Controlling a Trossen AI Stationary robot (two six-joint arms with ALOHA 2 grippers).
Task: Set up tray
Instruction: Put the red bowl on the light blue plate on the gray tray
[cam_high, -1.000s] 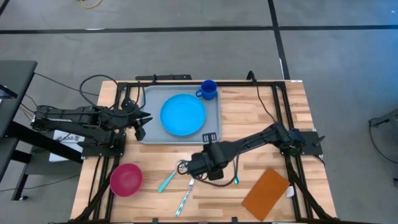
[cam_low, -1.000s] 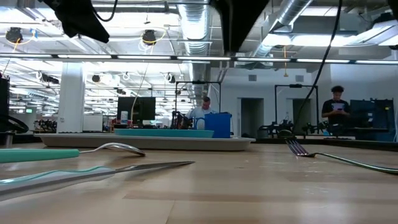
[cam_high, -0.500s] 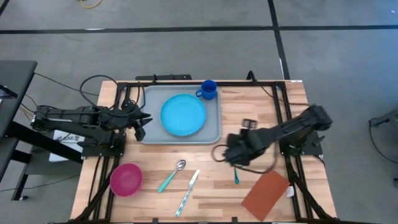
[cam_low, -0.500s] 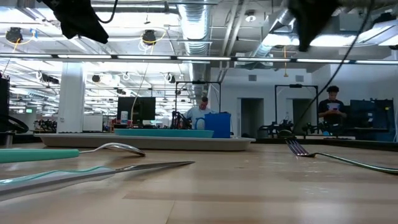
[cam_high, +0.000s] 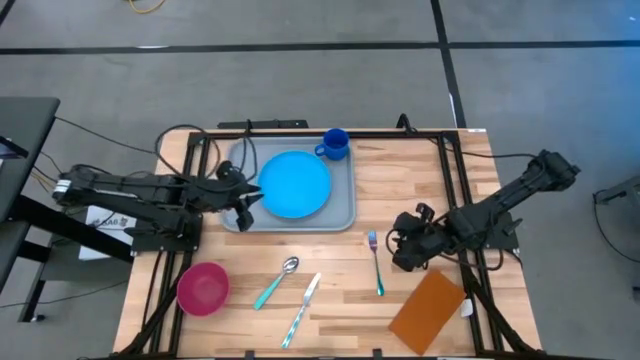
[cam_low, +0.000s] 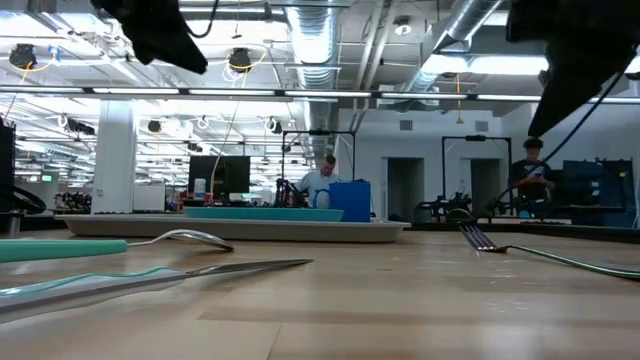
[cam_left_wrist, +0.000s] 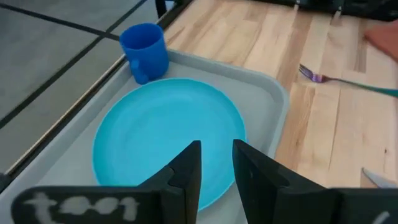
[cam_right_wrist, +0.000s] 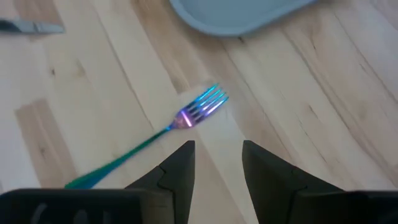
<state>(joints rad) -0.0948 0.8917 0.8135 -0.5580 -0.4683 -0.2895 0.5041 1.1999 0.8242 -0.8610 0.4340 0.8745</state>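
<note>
The light grey-blue tray lies at the table's far middle. A round blue plate sits on it, and a blue mug stands in its far right corner. My left gripper hangs open over the tray's left rim, its fingers pointing at the plate. My right gripper hangs open above bare wood, just right of the fork, which lies flat on the table. Neither gripper has anything between its fingers.
Near the front lie a pink bowl, a teal-handled spoon and a knife. A rust-brown napkin lies at the near right. Bare wood stretches between the tray and the table's right edge.
My right gripper has swung from above the spoon and knife toward the table's right edge, past the fork, rolling its wrist and sinking a little. My left gripper has moved right, from beside the tray to over its left rim. The cutlery has stayed in place.
</note>
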